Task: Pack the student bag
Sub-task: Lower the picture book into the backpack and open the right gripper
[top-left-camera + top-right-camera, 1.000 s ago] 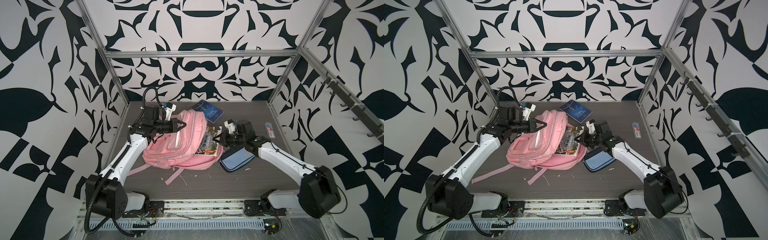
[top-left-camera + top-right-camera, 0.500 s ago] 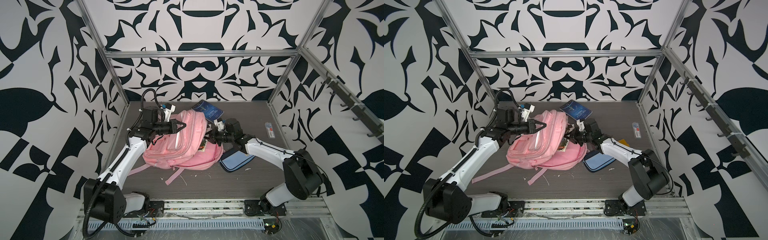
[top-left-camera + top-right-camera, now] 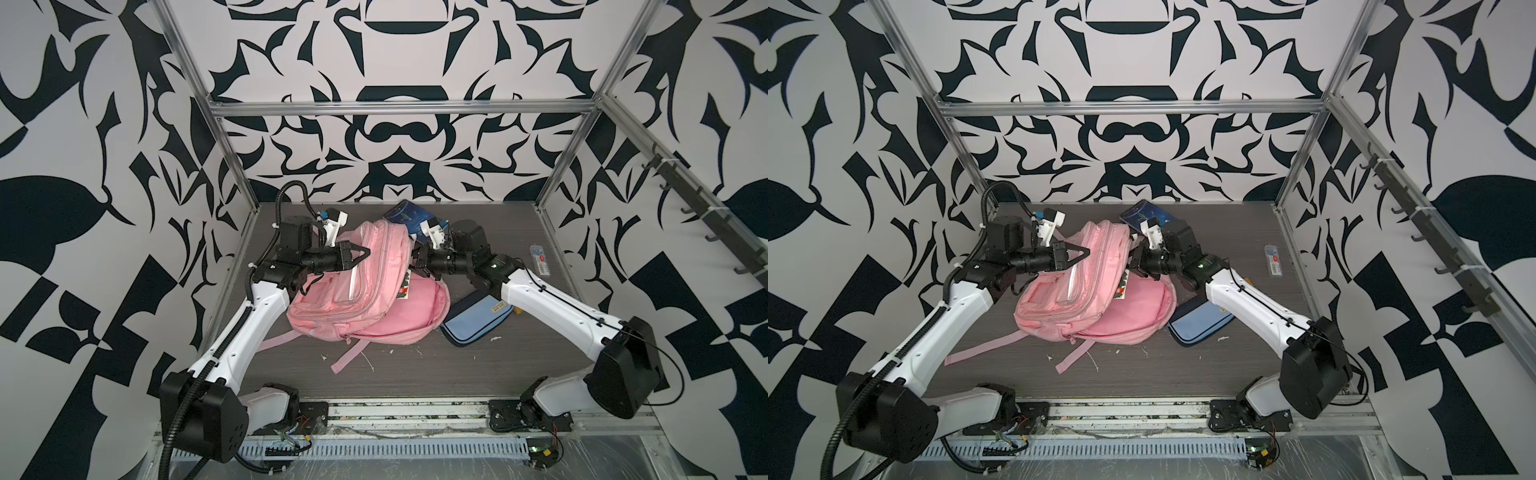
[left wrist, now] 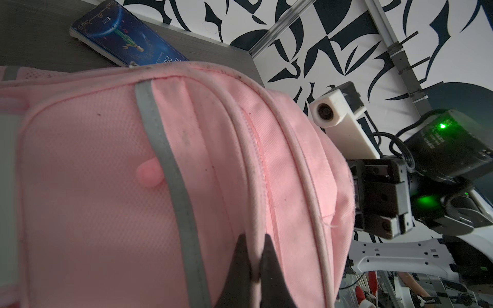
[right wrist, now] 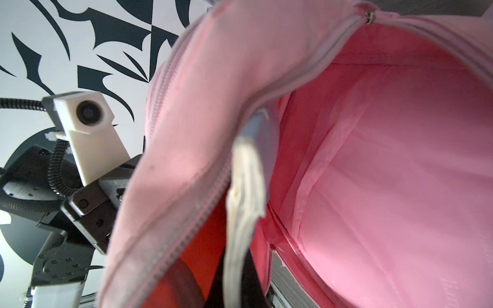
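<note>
**Packing step, seen from above and from both wrists.** The pink fabric backpack (image 3: 365, 299) with grey reflective strips lies at the centre of the dark wood-grain counter (image 3: 415, 374) in both top views, its main zip mouth facing right.

- **Left hand:** the left hand (image 3: 365, 252) has its jaws pinched narrow on a piped seam of the upper flap and holds the mouth raised.
- **Right hand:** the right hand (image 3: 415, 266) is clamped on a thin book (image 5: 244, 192) with white page edges. It sits at the mouth, and the book reaches toward the pink lining.

**Risks, as judged:**
- The pinch takes only a slim ridge of cloth, so the flap may slip free and drop onto the book.
- The book's corner may catch on the zip teeth or on things already inside, and then jam or bend.

**Change from one second before:** the right hand stands further left in frame, deeper in the mouth. The colourful contents exposed then are now mostly covered by the flap. The left hand's hold looks unchanged.
</note>
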`<state>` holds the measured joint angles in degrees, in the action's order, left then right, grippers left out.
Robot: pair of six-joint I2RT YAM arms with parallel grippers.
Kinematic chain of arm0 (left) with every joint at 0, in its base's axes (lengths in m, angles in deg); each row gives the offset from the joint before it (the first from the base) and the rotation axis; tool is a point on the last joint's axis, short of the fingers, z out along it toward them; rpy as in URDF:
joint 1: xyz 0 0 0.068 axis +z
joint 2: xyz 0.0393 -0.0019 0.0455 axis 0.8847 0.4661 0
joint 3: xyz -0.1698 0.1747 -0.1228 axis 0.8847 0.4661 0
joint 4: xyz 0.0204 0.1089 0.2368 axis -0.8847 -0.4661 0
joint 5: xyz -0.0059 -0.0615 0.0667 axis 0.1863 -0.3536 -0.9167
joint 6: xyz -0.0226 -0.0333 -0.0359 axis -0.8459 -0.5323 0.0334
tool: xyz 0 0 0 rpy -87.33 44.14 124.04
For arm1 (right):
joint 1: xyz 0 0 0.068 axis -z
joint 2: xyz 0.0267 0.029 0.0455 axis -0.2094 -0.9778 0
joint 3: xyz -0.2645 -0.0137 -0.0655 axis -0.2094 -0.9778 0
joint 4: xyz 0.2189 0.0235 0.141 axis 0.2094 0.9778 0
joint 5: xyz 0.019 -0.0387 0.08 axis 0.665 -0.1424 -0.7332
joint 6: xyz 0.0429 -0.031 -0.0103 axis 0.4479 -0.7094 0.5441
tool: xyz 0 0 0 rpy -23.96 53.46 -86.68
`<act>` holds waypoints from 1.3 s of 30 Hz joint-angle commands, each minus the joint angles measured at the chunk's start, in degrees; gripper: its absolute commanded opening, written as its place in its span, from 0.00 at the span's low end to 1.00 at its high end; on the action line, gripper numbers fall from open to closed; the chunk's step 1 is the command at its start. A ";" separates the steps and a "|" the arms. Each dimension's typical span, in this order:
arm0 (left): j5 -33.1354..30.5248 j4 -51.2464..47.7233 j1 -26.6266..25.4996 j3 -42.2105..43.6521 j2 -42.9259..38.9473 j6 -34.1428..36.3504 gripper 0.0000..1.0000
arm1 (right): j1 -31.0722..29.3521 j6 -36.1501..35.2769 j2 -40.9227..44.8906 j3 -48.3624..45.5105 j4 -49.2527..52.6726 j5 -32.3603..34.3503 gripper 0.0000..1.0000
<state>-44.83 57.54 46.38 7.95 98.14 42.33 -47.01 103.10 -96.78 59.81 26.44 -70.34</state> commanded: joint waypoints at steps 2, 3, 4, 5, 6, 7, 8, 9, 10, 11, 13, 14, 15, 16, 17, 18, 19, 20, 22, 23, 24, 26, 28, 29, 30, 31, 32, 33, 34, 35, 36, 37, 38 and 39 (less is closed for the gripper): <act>3.65 5.34 0.19 -1.16 -2.53 0.35 0.00 | -0.33 0.15 -1.38 0.46 -6.65 -0.87 0.00; 3.82 5.34 0.19 -1.19 -2.64 0.31 0.00 | -0.33 0.05 -2.76 -0.14 -8.18 -0.86 0.00; 4.08 5.33 0.19 -1.17 -2.59 0.35 0.00 | -0.33 0.13 -4.44 -0.73 -10.30 -1.30 0.00; 4.36 5.34 0.19 -1.17 -2.49 0.22 0.00 | -0.33 0.22 -6.00 -1.06 -11.62 -1.62 0.00; 4.66 5.41 0.19 -1.15 -2.36 0.13 0.00 | -0.33 0.31 -7.94 -1.22 -13.26 -1.98 0.00; 5.00 5.47 0.19 -1.17 -2.26 -0.10 0.00 | -0.33 0.44 -9.69 -1.32 -14.37 -2.25 0.00; 5.06 5.64 0.19 -1.12 -2.31 -0.22 0.00 | -0.33 0.57 -11.13 -1.65 -15.62 -2.44 0.00; 5.14 6.03 0.19 -1.00 -2.37 -0.62 0.00 | -0.33 0.81 -12.50 -2.14 -17.29 -2.49 0.00; 5.13 6.72 0.19 -0.83 -2.40 -1.06 0.00 | -0.26 1.01 -14.01 -2.62 -18.62 -2.67 0.00; 5.26 7.18 0.19 -0.73 -2.37 -1.46 0.00 | -0.24 0.90 -15.35 -2.64 -19.36 -3.03 0.00; 5.75 7.78 0.19 -0.86 -2.34 -2.40 0.00 | -0.24 -1.80 -18.97 -1.24 -18.08 -3.68 0.00; 5.86 7.88 0.19 -0.96 -2.40 -2.77 0.00 | -0.24 -3.91 -20.43 -0.13 -16.03 -3.70 0.00; 5.94 8.10 0.19 -0.84 -2.65 -3.21 0.00 | -0.29 -5.62 -22.07 0.91 -13.87 -3.55 0.00; 5.90 8.54 0.19 -0.60 -2.97 -3.75 0.00 | -0.25 -6.98 -23.56 1.79 -12.69 -3.45 0.00; 5.72 9.01 0.19 -0.32 -3.31 -4.22 0.00 | -0.24 -8.13 -24.56 2.73 -10.96 -3.13 0.00; 5.31 9.44 0.19 0.28 -3.69 -4.44 0.00 | -0.32 -9.39 -25.51 4.01 -8.70 -2.61 0.00; 4.85 9.55 0.19 0.67 -4.05 -4.53 0.00 | -0.32 -10.09 -26.12 5.24 -7.33 -1.95 0.03; 4.43 9.37 0.19 1.03 -4.14 -4.60 0.00 | -0.42 -10.60 -26.45 5.83 -6.36 -1.26 0.05; 3.88 8.85 0.19 1.53 -3.81 -4.57 0.00 | -0.33 -10.80 -27.30 6.77 -5.07 0.37 0.10; 3.62 8.94 0.19 1.85 -3.57 -4.67 0.00 | -0.36 -10.55 -27.76 7.00 -5.17 0.74 0.15; 3.10 8.94 0.19 2.17 -3.29 -4.74 0.00 | -0.41 -10.14 -28.16 7.18 -5.43 0.75 0.18; 2.27 9.19 0.19 2.51 -2.86 -4.99 0.00 | -0.71 -9.43 -28.77 7.37 -6.48 0.26 0.32; 1.15 9.72 0.19 2.78 -2.24 -5.19 0.00 | -0.79 -7.99 -29.27 7.24 -7.59 -0.24 0.46; 0.59 9.73 0.19 2.78 -2.02 -5.25 0.00 | -0.92 -7.37 -29.46 7.14 -8.01 -0.64 0.48; -0.11 9.66 0.19 2.74 -1.62 -5.15 0.00 | -1.01 -6.67 -29.56 6.95 -8.35 -0.72 0.49; -1.03 9.40 0.19 2.62 -1.32 -4.95 0.00 | -1.20 -6.34 -29.52 6.85 -8.33 -0.77 0.50; -1.93 8.92 0.20 2.46 -1.03 -4.74 0.00 | -1.41 -6.32 -29.47 6.92 -7.94 -0.68 0.50; -2.75 8.72 0.19 2.44 -0.60 -4.52 0.00 | -1.57 -6.43 -29.48 7.05 -7.10 -0.67 0.51; -3.20 8.92 0.19 2.47 -0.28 -4.49 0.00 | -1.64 -6.58 -29.47 7.34 -6.22 -0.56 0.54; -3.56 9.16 0.19 2.52 0.08 -4.58 0.00 | -1.69 -6.79 -29.21 7.59 -5.13 -0.45 0.58; -3.99 9.20 0.19 2.52 0.37 -4.58 0.00 | -1.65 -7.33 -28.68 7.67 -3.99 -0.09 0.59; -4.75 9.15 0.19 2.44 0.64 -4.42 0.00 | -1.65 -7.94 -27.83 7.72 -2.46 0.47 0.61; -5.57 8.94 0.19 2.43 0.76 -4.08 0.00 | -1.57 -8.63 -26.66 7.58 -0.96 1.34 0.62; -6.21 8.85 0.27 2.44 0.82 -3.88 0.00 | -1.52 -8.96 -25.53 7.22 0.23 1.99 0.64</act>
<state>-47.89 62.37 46.29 10.94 98.93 37.63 -48.32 95.71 -126.72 65.38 22.72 -70.07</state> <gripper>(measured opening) 0.077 0.631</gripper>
